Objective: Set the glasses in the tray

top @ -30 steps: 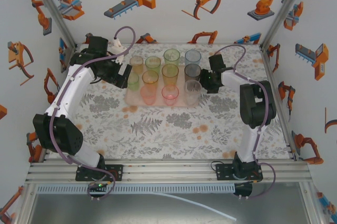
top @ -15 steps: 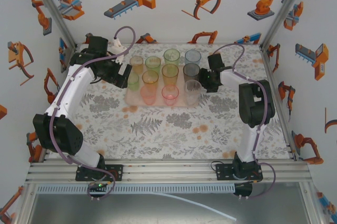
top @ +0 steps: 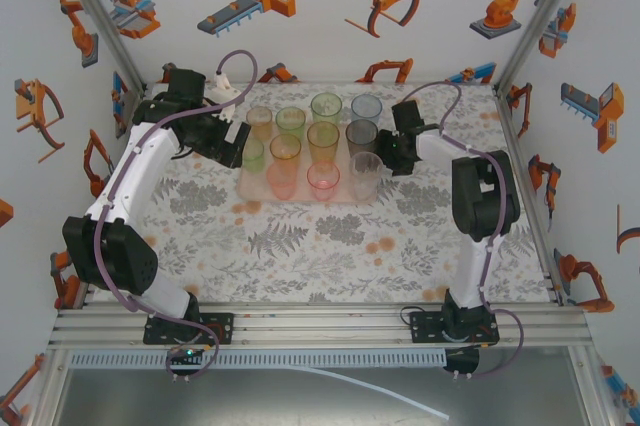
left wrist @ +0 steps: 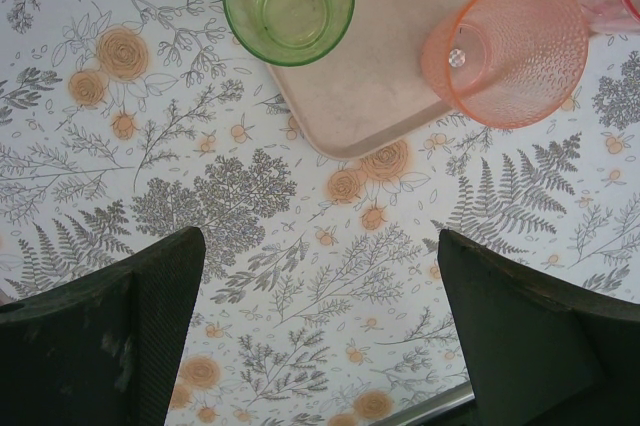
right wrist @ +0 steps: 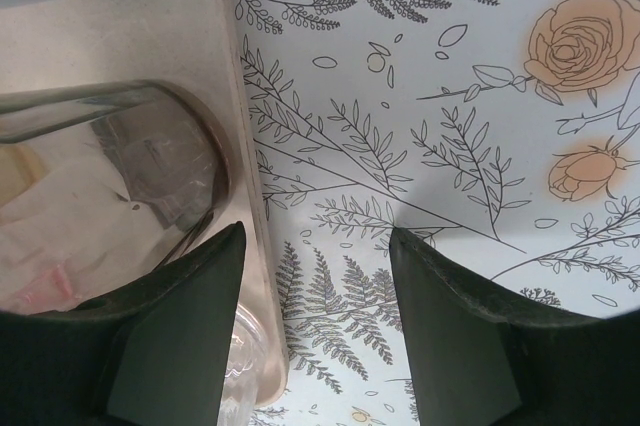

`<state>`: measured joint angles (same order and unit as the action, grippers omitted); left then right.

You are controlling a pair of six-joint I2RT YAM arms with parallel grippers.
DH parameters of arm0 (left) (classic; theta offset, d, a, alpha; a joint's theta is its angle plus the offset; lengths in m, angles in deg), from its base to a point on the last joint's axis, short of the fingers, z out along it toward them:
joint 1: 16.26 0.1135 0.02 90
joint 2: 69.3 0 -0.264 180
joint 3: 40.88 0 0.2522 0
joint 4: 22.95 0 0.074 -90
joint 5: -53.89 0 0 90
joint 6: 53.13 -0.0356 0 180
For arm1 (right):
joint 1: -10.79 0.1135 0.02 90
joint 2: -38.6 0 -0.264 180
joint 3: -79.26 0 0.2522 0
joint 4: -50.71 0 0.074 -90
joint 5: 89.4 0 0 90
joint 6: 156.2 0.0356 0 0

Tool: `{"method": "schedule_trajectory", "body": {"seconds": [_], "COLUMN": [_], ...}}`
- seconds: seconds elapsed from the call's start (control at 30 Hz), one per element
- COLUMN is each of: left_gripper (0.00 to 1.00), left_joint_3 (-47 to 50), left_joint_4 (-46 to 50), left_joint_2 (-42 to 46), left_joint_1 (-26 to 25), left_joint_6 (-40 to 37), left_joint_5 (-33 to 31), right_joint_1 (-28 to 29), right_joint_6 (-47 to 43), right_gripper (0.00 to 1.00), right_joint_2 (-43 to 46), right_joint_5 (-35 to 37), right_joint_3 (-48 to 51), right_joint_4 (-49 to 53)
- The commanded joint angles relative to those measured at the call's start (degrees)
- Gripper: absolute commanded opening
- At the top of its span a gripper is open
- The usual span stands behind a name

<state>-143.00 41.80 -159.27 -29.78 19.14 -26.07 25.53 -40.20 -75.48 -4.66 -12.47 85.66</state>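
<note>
Eleven glasses [top: 323, 141], by my count, stand in three rows on the pink tray [left wrist: 372, 96], none of them out on the flowered tabletop [left wrist: 250, 196]. So the loading looks as good as finished, and this is the letting-go end of it.

The left gripper [left wrist: 320, 341] hangs just off the tray's left corner, spread wide with only tablecloth between its fingers. The right gripper [right wrist: 315, 326] sits at the tray's right edge, jaws partly apart and empty, one finger close beside the smoky glass [right wrist: 100, 176].

Next, I'd say, both arms need to draw back from the tray cleanly. The right one should go first, away from that smoky glass. The left should mind the green glass [left wrist: 288, 1] and the pink glass [left wrist: 515, 51] near its corner.

Every glass is upright, mouth up, long axis vertical. The tray lies flat with its length running across the table from one arm to the other.
</note>
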Motion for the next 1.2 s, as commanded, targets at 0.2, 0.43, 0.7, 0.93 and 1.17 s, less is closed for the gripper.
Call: {"method": "schedule_trajectory", "body": {"seconds": [0.2, 0.43, 0.7, 0.93, 1.17], "left_gripper": [0.90, 0.90, 0.90, 0.90, 0.90], "left_joint_3": [0.73, 0.73, 0.55, 0.53, 0.39], "left_joint_4": [-0.22, -0.18, -0.23, -0.26, -0.10], "left_joint_2": [-0.45, -0.48, -0.81, -0.95, -0.90], "left_joint_1": [0.07, 0.10, 0.10, 0.07, 0.12], "left_joint_6": [0.33, 0.50, 0.58, 0.58, 0.59], "left_joint_5": [-0.08, -0.03, -0.06, -0.15, -0.13], "right_joint_1": [0.33, 0.37, 0.46, 0.55, 0.64], "right_joint_6": [-1.74, -1.63, -1.88, -1.83, -1.23], "right_gripper": [0.57, 0.55, 0.54, 0.52, 0.47], "right_joint_2": [-4.81, -4.75, -4.81, -4.93, -5.13], "right_joint_5": [3.06, 3.84, 4.37, 5.07, 5.61], "right_joint_3": [0.89, 0.29, -0.51, -1.12, -1.32], "right_joint_4": [5.53, 6.29, 7.63, 8.24, 8.49]}}
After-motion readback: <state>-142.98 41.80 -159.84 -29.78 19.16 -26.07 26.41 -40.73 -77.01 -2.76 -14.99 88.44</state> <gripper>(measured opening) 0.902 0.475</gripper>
